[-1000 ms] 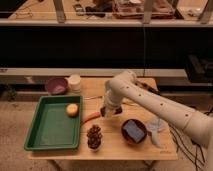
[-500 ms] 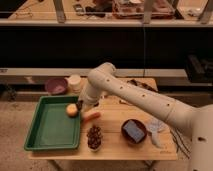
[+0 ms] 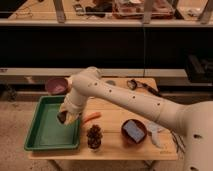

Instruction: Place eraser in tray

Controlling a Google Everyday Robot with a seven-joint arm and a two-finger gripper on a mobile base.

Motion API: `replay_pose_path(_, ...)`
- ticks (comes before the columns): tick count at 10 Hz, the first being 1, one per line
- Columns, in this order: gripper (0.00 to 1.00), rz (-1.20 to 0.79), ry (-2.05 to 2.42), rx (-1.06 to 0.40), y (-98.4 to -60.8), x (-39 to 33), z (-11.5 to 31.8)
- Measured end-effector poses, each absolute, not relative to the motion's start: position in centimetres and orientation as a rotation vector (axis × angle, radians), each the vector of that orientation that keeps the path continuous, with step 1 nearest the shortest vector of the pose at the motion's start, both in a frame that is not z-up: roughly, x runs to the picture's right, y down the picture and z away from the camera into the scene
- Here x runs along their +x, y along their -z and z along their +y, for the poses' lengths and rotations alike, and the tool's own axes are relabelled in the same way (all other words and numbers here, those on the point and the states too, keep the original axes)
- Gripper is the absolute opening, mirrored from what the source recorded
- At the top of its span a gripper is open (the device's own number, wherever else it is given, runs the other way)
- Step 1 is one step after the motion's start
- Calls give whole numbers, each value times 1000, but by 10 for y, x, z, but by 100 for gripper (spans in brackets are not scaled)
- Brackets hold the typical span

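Note:
The green tray (image 3: pixel 44 134) lies on the left part of the wooden table. My gripper (image 3: pixel 65 116) hangs over the tray's right half, just inside its right rim, at the end of the white arm that reaches in from the lower right. A small dark block, the eraser (image 3: pixel 62 118), shows at the gripper's tip, held well above the tray floor. A yellowish fruit lies in the tray, mostly hidden by the gripper.
A purple bowl (image 3: pixel 56 86) stands behind the tray. An orange carrot (image 3: pixel 92 117) and a pine cone (image 3: pixel 94 136) lie right of the tray. A dark bowl (image 3: pixel 125 135) holds a blue-grey pad (image 3: pixel 134 129). A white object (image 3: pixel 154 135) and a black item (image 3: pixel 133 84) lie further right.
The arm has swung left from the table's middle to over the tray's right half, carrying the dark block. It now hides the things behind the tray's right corner.

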State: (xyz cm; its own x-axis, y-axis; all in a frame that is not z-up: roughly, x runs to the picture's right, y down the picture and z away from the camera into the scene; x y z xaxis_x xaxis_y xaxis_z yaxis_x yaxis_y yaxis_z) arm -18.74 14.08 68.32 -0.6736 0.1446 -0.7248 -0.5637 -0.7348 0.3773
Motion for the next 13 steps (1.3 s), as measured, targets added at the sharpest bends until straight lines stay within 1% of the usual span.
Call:
replay_pose_path(2, 0, 864, -2340, -936, -697, -191, 171)
replay_pose_path(3, 2, 874, -2302, -907, -708, -194, 188)
replay_pose_path(4, 10, 880, -2270, -868, -720, -197, 203)
replay_pose_path(5, 22, 876, -2238, -843, -729, -204, 217)
replay_pose_path(7, 39, 861, -2213, -829, -732, -211, 225)
replay_pose_path(8, 52, 850, -2192, -830, -727, -216, 227)
replay_pose_path(9, 61, 839, -2169, -838, -718, -222, 225)
replay_pose_path(11, 78, 823, -2137, -857, -696, -231, 218)
replay_pose_path(12, 80, 817, -2128, -866, -691, -233, 216)
replay_pose_path(13, 80, 815, -2132, -873, -690, -233, 214)
